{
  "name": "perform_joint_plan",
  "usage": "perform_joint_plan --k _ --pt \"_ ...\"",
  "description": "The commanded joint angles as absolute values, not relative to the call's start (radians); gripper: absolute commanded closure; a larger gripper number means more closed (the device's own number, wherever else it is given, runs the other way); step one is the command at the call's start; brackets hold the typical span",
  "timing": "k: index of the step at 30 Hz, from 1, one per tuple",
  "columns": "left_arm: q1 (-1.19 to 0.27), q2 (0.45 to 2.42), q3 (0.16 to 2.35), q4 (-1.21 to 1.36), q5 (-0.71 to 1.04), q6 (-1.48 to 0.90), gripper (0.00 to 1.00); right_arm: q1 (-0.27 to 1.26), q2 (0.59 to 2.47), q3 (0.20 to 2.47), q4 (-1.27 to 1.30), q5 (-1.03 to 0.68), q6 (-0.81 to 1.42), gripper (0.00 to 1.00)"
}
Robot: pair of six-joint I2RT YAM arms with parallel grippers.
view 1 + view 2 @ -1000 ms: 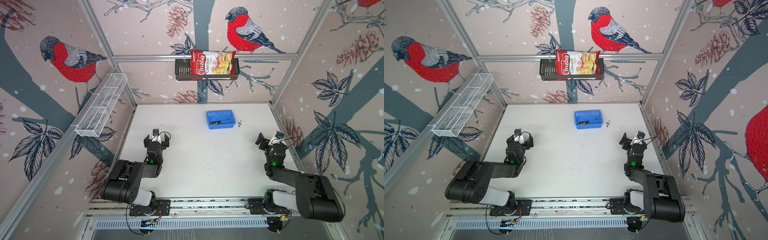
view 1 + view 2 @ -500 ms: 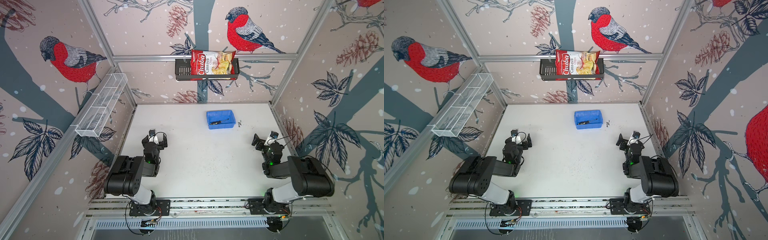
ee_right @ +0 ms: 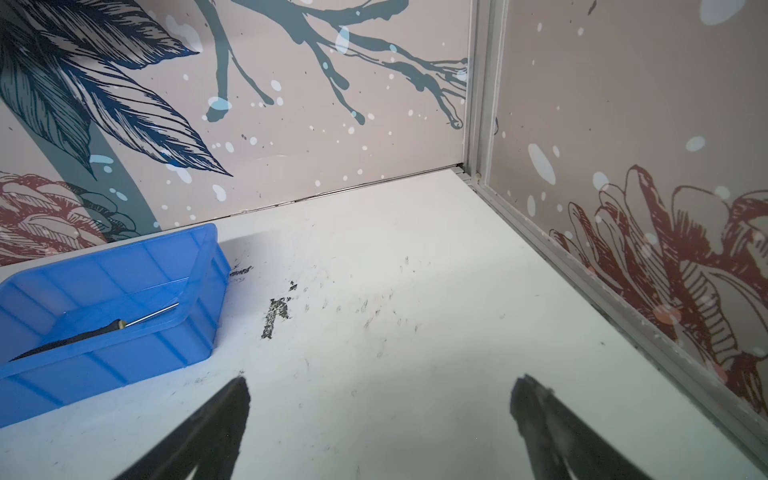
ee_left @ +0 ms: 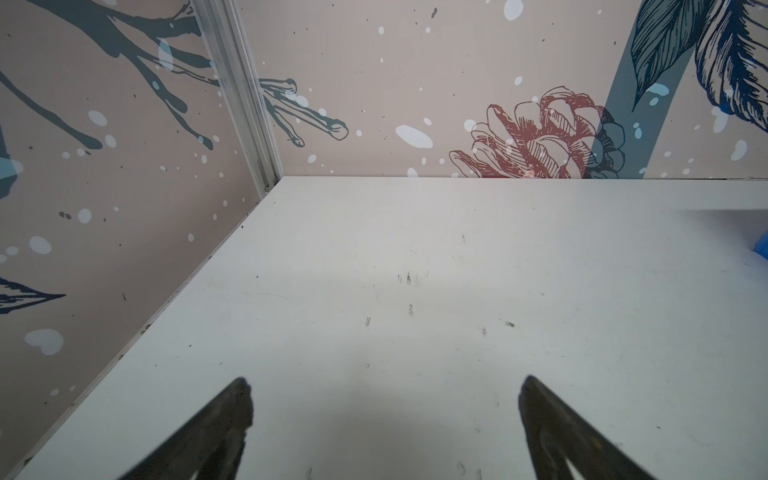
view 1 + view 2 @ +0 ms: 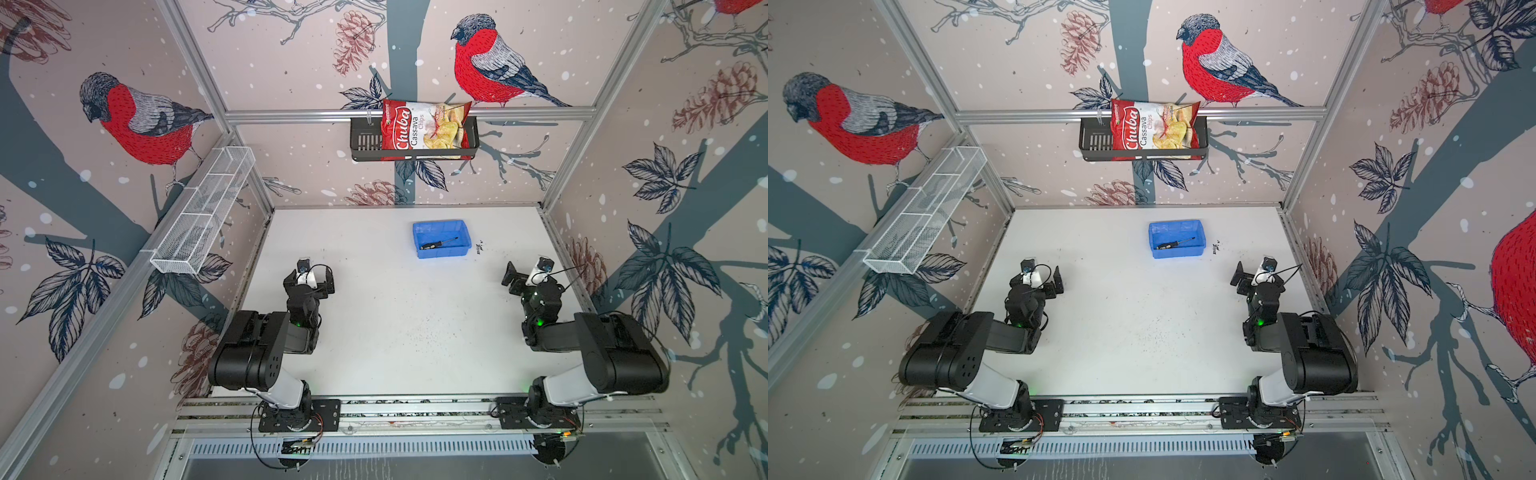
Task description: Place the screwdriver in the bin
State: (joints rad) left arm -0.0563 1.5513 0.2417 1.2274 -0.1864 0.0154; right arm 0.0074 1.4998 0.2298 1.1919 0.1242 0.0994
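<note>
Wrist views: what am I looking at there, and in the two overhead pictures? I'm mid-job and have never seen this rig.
Two black robot arms are mounted at the near edge of a white table, and each ends in a two-fingered hand. Both top views come from one overhead camera pair, so they show almost the same scene. Each wrist view looks out from a camera on one arm, past that arm's own dark fingers. On the table stands a blue bin with the screwdriver lying inside it. The left hand and right hand are open, hold nothing and are clear of the bin. On the walls hang a wire basket and a black basket holding a chips bag.
</note>
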Motion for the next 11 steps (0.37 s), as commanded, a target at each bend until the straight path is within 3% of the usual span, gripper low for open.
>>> perform_joint_plan --k 1,11 --pt "-0.054 1.554 0.244 1.281 -0.187 0.006 0.01 0.009 1.499 0.235 1.195 0.143 0.083 0.0" --pt "-0.054 1.552 0.242 1.284 -0.188 0.006 0.01 0.02 1.5 0.236 1.195 0.162 0.078 0.0"
